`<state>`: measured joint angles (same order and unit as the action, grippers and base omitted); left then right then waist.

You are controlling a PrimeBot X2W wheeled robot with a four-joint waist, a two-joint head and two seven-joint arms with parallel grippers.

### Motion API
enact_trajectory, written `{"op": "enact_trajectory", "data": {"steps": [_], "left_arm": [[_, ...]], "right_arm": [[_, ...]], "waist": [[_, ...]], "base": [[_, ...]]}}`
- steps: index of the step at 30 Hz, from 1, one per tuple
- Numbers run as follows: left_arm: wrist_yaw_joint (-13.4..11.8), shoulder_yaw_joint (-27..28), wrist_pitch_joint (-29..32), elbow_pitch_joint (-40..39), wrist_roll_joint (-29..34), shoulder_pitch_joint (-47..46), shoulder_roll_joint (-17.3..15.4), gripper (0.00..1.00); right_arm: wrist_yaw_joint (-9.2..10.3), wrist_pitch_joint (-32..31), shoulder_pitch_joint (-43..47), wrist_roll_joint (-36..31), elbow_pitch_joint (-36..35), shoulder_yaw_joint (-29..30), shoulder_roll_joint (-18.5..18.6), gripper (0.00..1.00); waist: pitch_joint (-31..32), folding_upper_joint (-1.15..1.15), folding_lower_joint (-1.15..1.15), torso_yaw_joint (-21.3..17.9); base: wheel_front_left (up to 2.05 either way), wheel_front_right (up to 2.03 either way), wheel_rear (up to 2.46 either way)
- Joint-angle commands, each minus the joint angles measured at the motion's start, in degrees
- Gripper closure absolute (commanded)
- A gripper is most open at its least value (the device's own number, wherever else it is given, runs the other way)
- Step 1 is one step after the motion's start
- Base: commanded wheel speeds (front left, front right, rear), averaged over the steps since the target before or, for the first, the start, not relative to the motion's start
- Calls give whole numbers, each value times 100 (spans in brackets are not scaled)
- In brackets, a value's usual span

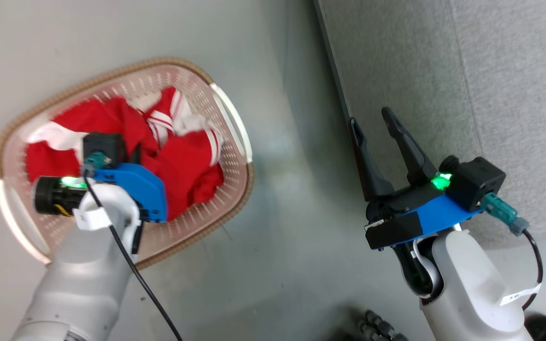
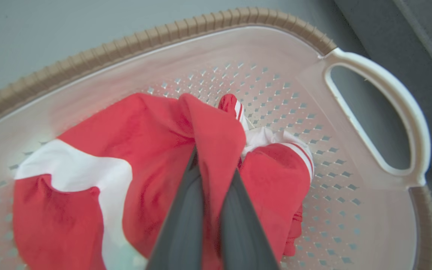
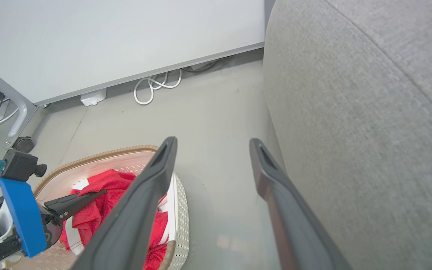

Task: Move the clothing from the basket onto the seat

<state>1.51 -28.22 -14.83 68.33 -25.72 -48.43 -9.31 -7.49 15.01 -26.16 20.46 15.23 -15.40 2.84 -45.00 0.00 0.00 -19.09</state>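
Observation:
The cream perforated basket stands on the floor at the left, and the red clothing lies bunched inside it. In the left wrist view my left gripper is shut on a raised fold of the red clothing, beside a white-striped piece. The basket's brown rim and white handle curve around it. My right gripper hangs open and holds nothing at the edge of the grey seat. The right wrist view shows its fingers spread between basket and seat.
Grey floor separates the basket from the seat's front edge. White cables lie along the base of a white wall panel. A castor wheel of a frame stands at the far left.

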Motion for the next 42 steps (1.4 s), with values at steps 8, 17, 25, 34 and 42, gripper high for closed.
{"op": "enact_trajectory", "data": {"steps": [8,17,25,34,42], "left_arm": [[215,-118,-43,-1454,390,763,305,100],[387,-229,-44,-2453,603,1275,556,100],[458,-470,-45,-2916,443,1180,637,100],[306,-1060,-45,-3105,51,989,640,100],[191,-1273,-45,-2982,-129,903,639,100]], "right_arm": [[-1,18,506,-289,551,83,12,0],[-1,-229,975,-351,759,22,13,0],[-1,-451,1238,-317,690,-54,13,0],[-1,-622,1333,-332,519,-148,13,0],[-1,-689,1258,-346,416,-239,13,0]], "waist": [[2092,0,0,729],[3510,0,0,1078],[4128,0,0,1251],[4318,0,0,1341],[4259,0,0,1308]], "base": [[0,0,0],[0,0,0],[0,0,0],[0,0,0],[0,0,0]]}}
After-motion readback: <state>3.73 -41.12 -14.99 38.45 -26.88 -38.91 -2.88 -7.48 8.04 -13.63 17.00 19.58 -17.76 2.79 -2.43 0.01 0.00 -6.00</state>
